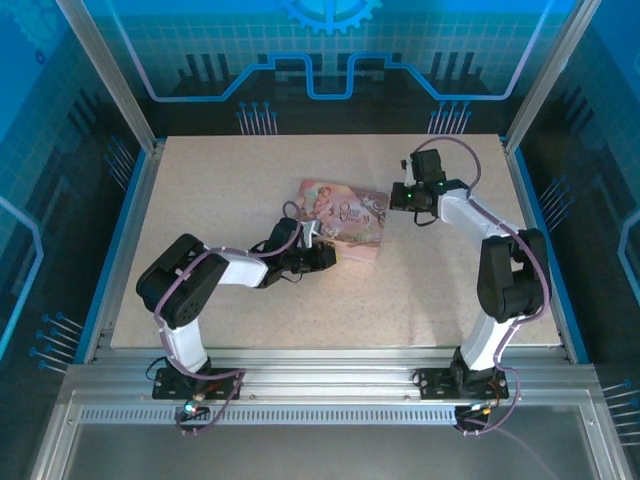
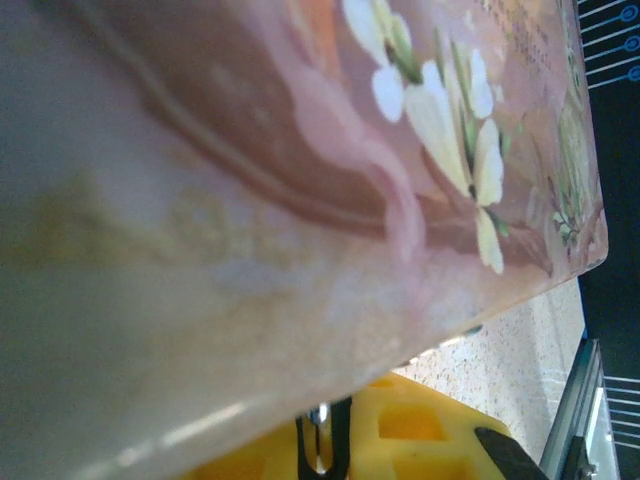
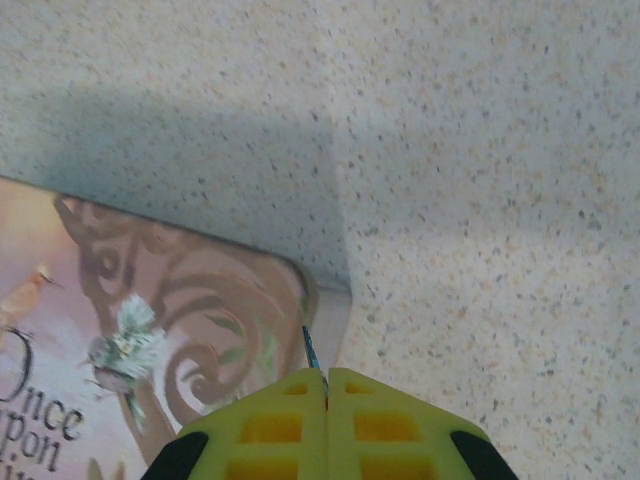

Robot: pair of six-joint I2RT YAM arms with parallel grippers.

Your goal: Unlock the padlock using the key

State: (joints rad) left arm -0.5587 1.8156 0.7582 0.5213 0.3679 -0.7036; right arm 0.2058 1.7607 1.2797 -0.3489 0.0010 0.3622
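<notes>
At the tin's near left edge, the left pincer has its yellow fingers drawn in tight on a small metal loop with a dark side, apparently the padlock. The wrist view's bottom edge cuts the loop off. The pink picture tin looms blurred just above it. By the tin's far right corner, the right pincer is pressed fully together on a thin bluish sliver, the key, most of it hidden between the pads. Speckled surface spreads beyond.
</notes>
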